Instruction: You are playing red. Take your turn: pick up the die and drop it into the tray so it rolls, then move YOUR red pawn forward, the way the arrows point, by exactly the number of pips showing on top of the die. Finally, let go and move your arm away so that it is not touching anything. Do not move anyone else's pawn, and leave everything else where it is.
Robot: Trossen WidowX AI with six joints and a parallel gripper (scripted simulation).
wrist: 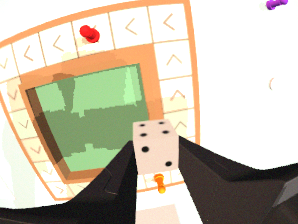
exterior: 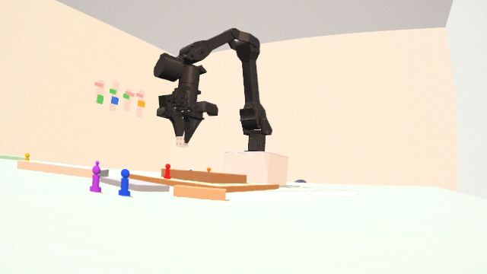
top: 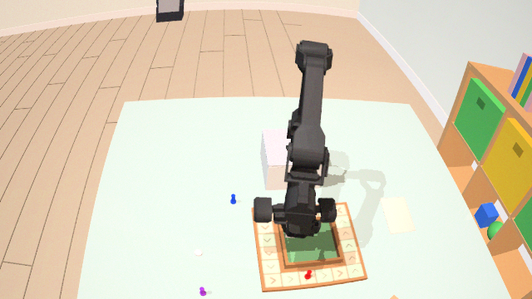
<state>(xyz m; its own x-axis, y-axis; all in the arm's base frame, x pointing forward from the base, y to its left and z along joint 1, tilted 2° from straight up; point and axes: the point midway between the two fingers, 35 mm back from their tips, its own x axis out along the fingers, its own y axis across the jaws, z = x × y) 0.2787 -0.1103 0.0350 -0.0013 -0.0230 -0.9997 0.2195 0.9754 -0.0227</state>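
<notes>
Seen from the top view, the dark arm (top: 309,124) is stretched from its white pedestal (top: 272,166) out over the game board (top: 357,270), which lies on the pale green worktop (top: 166,166); the wrist is hung above the green tray (top: 328,253) set in the middle of the board, and the tool itself is hidden under the wrist body; the red pawn (top: 307,274) is stood on the near row of arrow squares, a blue pawn (top: 233,199) is placed off the board to its far left, a purple pawn (top: 203,291) is seen near the bottom edge, and a small white disc (top: 198,252) lies between them; a shelf unit (top: 470,71) with coloured bins is stood at the right.

In the exterior view the tool (exterior: 183,141) is pointed downward, well above the board (exterior: 199,192); the white die (exterior: 181,142) is pinched between the fingertips, clear of every surface; the red pawn (exterior: 167,171), the purple pawn (exterior: 95,178) and the blue pawn (exterior: 124,183) are stood upright.

In the wrist view the tool (wrist: 157,163) is closed narrowly on the die (wrist: 154,145), whose dark pips are visible on the facing side; the tray (wrist: 93,116) is seen below and left of it, and the red pawn (wrist: 89,32) beyond the tray.
</notes>
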